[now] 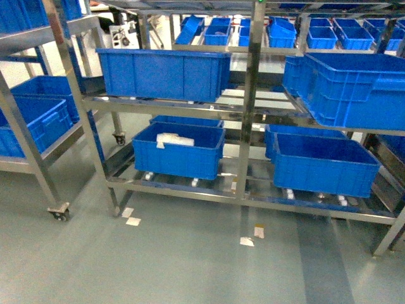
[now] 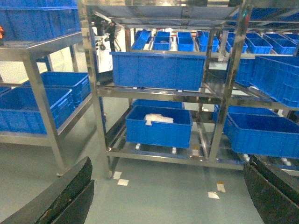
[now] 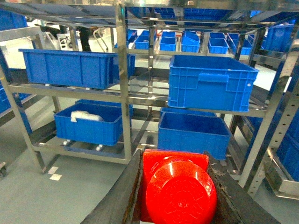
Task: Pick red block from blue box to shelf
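Though unseen overhead, red block between fingers.

glossy plastic red block, shiny, seemingly steel shelf

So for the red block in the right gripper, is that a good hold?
Probably. The right gripper clamps the red block by its flat opposite sides, fingers flanking it, leaving the round stud clear. Flat parallel sides suit a pinch better than the curved stud.

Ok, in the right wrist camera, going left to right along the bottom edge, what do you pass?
Grey floor → left finger of the right gripper → red block held between the fingers → right finger → grey floor.
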Tool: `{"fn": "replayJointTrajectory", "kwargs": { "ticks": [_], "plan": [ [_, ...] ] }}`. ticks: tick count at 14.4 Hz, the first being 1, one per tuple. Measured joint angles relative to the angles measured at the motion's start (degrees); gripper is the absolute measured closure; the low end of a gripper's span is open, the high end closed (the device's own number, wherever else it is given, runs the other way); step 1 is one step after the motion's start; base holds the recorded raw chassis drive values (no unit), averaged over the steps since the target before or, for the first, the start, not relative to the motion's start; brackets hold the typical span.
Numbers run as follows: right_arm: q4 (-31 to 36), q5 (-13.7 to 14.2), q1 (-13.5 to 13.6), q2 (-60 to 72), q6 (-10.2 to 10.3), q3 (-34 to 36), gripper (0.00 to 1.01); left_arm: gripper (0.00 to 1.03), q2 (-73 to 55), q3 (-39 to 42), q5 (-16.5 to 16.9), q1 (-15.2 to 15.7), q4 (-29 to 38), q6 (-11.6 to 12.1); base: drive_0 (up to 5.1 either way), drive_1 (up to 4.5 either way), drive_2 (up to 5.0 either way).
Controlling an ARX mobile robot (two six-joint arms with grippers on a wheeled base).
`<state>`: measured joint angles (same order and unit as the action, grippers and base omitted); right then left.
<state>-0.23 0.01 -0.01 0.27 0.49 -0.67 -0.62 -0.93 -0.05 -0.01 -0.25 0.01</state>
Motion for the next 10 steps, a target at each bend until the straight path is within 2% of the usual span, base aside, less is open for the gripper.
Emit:
{"fn": "replayJointTrajectory", "kwargs": {
  "ticks": [10],
  "plan": [
    [0.00,0.00,0.00,0.00,0.00,0.00,0.73,0.05,0.00,0.00,0.04,-0.02,0.00,0.00,-1.4,-1.35,-1.4]
  ]
}}
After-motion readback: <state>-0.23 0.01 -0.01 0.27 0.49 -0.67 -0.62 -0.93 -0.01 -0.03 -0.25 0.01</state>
